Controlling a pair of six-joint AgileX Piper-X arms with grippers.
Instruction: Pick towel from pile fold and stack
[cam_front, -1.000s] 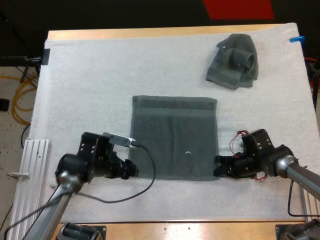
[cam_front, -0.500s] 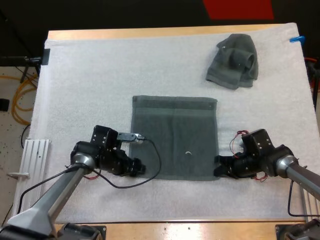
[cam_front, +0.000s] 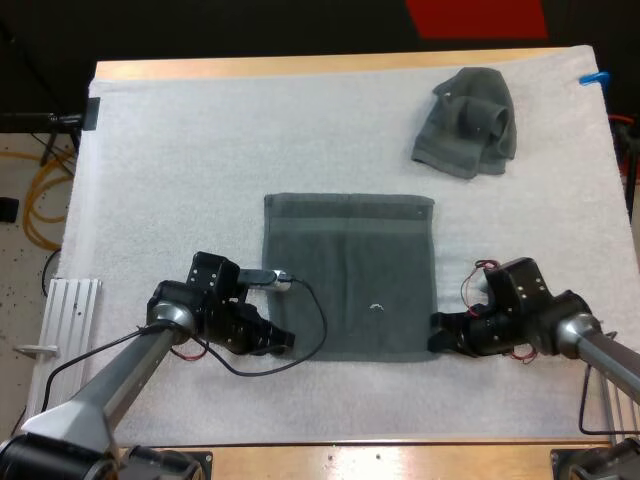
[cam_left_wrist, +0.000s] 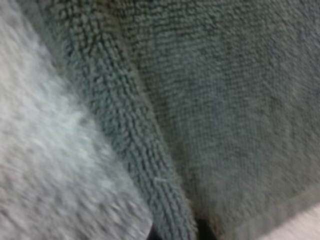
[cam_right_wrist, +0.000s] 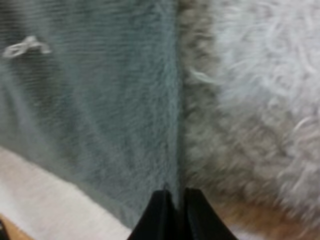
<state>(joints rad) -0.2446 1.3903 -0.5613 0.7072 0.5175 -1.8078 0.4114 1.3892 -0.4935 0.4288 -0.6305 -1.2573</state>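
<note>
Our left gripper (cam_front: 284, 340) and right gripper (cam_front: 437, 334) each pinch a near corner of the towel (cam_front: 350, 270), flat on the mat (cam_front: 180, 150). We judge folding begins: next, both lift evenly toward the far edge.

You're looking at a left arm (cam_front: 120, 375) and a right arm (cam_front: 605, 358) in grey and black.
Silver-grey tubes are running into bulky black wrists; the left gripper (cam_front: 283, 338) and right gripper (cam_front: 436, 335) are showing black.

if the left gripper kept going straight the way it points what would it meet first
Probably the flat towel: the left gripper sits at its near left corner, pointing across it toward the right gripper.
</note>
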